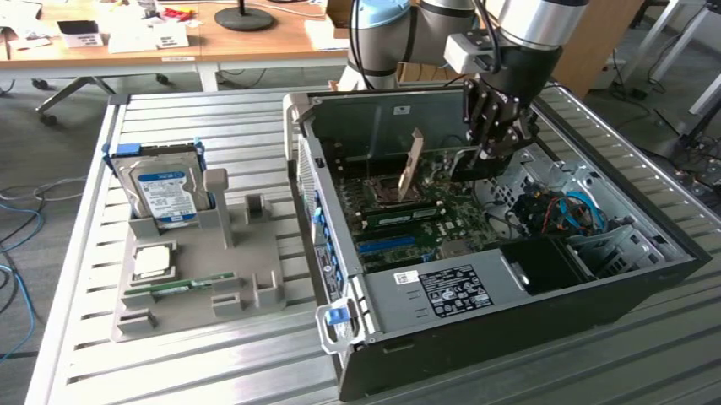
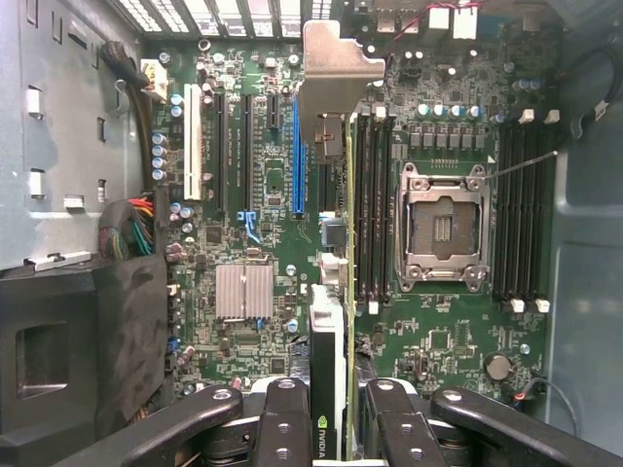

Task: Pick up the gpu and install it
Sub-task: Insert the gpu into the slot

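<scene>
The gpu (image 2: 329, 331) sits clamped edge-on in the pincer (image 2: 336, 423), above the motherboard (image 2: 243, 195), probably so its lower edge faces the blue slot (image 2: 297, 146)

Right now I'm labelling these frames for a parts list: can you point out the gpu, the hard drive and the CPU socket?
gpu (image 2: 327, 341): wrist view, edge-on card body.
hard drive (image 1: 167, 187): exterior view, blue-white label.
CPU socket (image 2: 440, 226): wrist view, its centre.
</scene>
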### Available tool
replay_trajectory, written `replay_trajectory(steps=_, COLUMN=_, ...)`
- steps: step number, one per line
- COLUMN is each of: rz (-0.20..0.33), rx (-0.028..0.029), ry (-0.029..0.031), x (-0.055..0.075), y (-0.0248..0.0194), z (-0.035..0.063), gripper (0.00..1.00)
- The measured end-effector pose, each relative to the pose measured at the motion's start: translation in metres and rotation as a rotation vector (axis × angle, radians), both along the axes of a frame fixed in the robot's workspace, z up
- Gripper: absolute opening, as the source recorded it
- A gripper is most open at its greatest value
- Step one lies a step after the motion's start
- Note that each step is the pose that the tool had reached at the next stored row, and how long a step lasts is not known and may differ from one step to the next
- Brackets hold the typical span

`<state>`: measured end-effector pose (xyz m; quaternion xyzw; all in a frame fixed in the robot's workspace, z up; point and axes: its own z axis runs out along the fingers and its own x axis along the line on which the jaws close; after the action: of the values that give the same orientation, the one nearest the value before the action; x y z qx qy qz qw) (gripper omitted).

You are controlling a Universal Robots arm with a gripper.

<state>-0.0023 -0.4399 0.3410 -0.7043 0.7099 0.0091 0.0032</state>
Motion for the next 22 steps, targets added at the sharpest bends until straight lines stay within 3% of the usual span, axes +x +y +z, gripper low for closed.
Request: replay_trajectory(steps=22, rz=0.0, rx=-0.0001, ry=0.0001, x=0.0, y=0.0, z=-0.0033, gripper=0.27)
